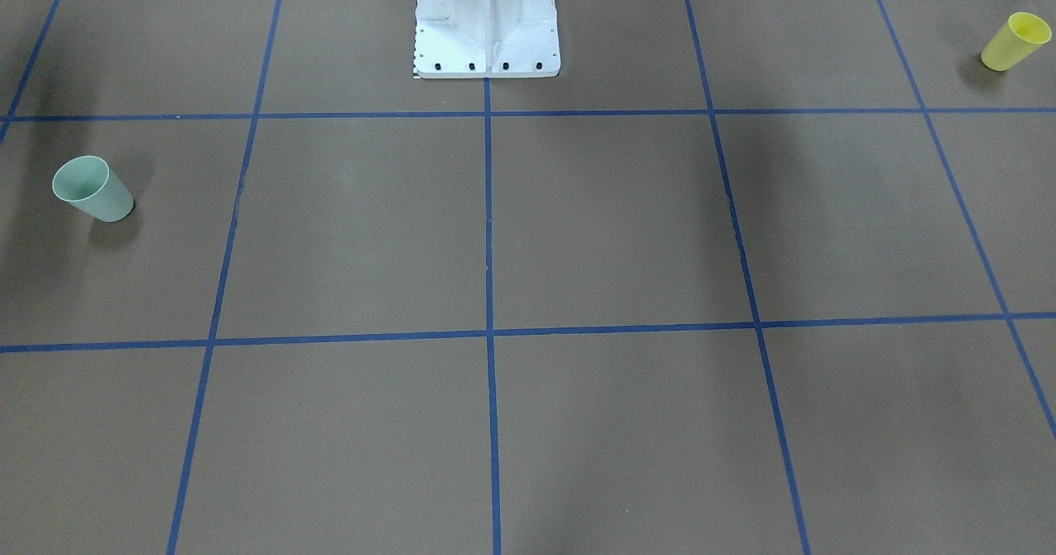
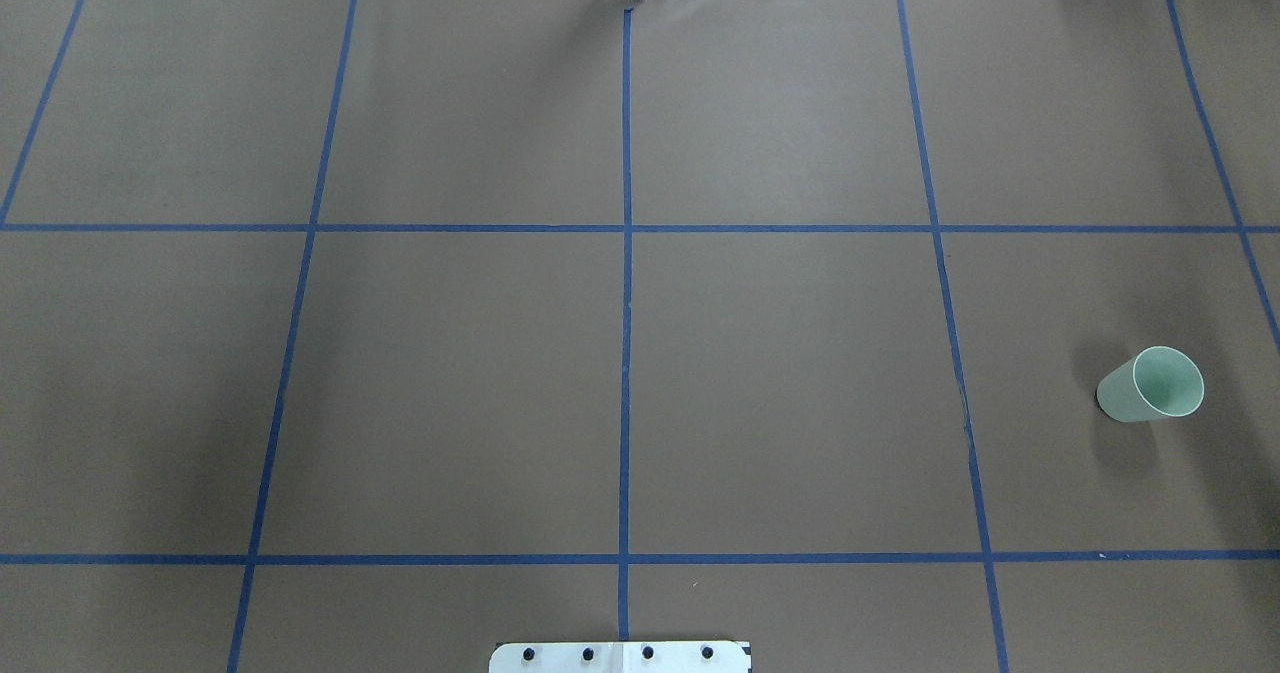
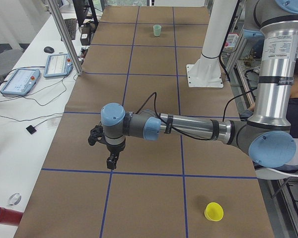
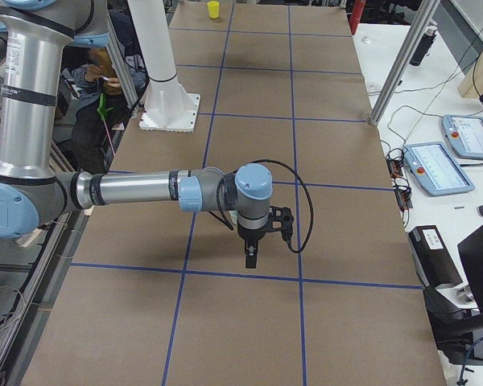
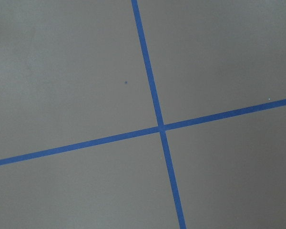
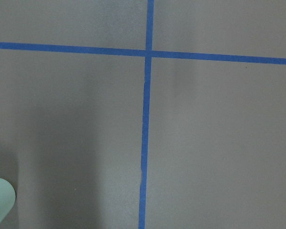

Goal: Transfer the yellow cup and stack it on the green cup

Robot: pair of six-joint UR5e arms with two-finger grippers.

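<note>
The yellow cup (image 1: pixel 1015 41) stands upright, mouth up, at the table's end on my left side; it also shows in the exterior left view (image 3: pixel 213 211) and far off in the exterior right view (image 4: pixel 213 9). The green cup (image 2: pixel 1150 385) stands upright near the opposite end, on my right side (image 1: pixel 92 190), (image 3: pixel 157 30); its edge shows in the right wrist view (image 6: pixel 0 200). My left gripper (image 3: pixel 111 161) hangs over bare table, well away from the yellow cup. My right gripper (image 4: pixel 250 256) hangs over bare table. I cannot tell whether either is open or shut.
The white robot base (image 1: pixel 487 27) stands at the middle of the near table edge. Blue tape lines (image 2: pixel 626 253) grid the brown table. Metal posts (image 3: pixel 64 37) and touch pendants (image 4: pixel 435 167) stand along the operators' side.
</note>
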